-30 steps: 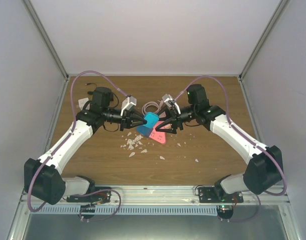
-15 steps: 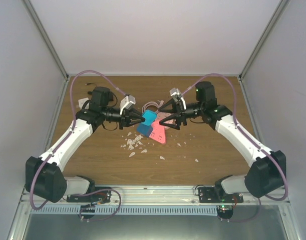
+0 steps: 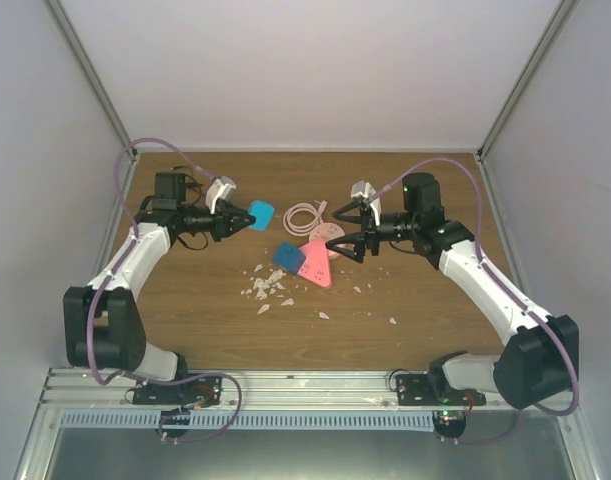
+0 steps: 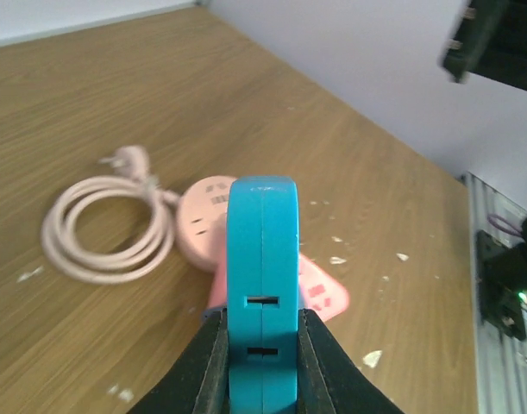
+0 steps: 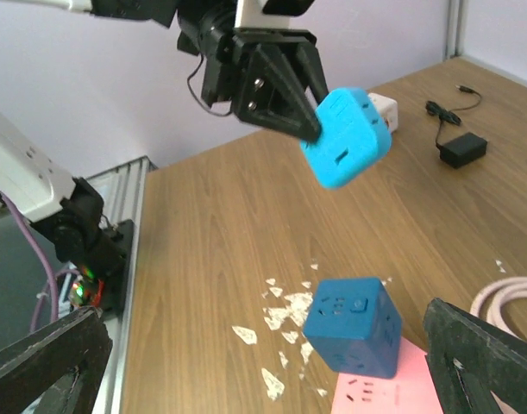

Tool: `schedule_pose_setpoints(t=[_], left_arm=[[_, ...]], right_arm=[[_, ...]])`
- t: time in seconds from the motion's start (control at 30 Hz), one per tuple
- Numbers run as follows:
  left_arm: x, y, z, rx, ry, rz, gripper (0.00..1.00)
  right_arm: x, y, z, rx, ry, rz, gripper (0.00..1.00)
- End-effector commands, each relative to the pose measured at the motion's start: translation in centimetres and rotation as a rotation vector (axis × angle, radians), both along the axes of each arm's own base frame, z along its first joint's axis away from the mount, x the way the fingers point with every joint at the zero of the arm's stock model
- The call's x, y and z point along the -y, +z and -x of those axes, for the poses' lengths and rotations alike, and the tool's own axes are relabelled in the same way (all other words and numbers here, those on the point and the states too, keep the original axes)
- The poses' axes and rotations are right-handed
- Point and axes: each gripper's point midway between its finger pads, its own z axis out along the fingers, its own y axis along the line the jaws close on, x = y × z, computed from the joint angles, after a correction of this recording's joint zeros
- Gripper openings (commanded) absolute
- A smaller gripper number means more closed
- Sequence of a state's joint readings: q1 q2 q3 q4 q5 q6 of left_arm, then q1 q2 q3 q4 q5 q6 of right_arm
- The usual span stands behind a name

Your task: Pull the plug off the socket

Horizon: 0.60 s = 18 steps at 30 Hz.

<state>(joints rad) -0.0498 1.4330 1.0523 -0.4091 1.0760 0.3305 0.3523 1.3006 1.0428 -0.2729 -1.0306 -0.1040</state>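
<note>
Gripping the cyan plug [image 3: 260,212] aloft with the left hand [image 3: 245,215], from the side, well apart from the pink socket [image 3: 318,270] flat on the surface [image 3: 401,164]; gaping wide with the right hand [image 3: 338,232] nearby. Left wrist: pinching plug, socket beyond. Right wrist: open and empty, plug in the other hand.

No legible text or numbers; pale marks on the socket [image 3: 323,268] too small.

Lab test cell: white panels [image 3: 315,70] enclose wooden table [image 3: 185,320]
</note>
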Motion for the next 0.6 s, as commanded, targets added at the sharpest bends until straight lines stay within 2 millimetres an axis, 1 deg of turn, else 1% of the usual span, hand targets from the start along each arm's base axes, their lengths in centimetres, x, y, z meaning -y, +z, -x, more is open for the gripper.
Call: schedule_pose_setpoints(t=[0.0, 0.2, 0.33, 0.43, 0.57], left_arm=[[-4.3, -2.8, -3.0, -0.08, 0.143, -0.04, 0.0], [-9.5, -7.4, -5.5, -0.23, 0.272, -0.045, 0.0], [-12.3, -10.2, -6.6, -0.292, 0.36, -0.066, 0.0], [-13.7, -12.1, -7.3, -0.326, 0.413, -0.102, 0.0], [-14.8, -14.5, -8.3, -0.377, 0.476, -0.141, 0.0]], right_arm=[[1.1, -1.2, 0.0, 0.068, -0.046, 0.049, 1.0], [1.4, -2.4, 0.2, 0.088, -0.067, 0.069, 1.0], [1.7, -3.4, 0.3, 0.091, -0.08, 0.081, 1.0], [1.8, -3.6, 0.7, 0.092, -0.082, 0.078, 1.0], [1.8, -3.5, 0.8, 0.092, -0.077, 0.073, 1.0]])
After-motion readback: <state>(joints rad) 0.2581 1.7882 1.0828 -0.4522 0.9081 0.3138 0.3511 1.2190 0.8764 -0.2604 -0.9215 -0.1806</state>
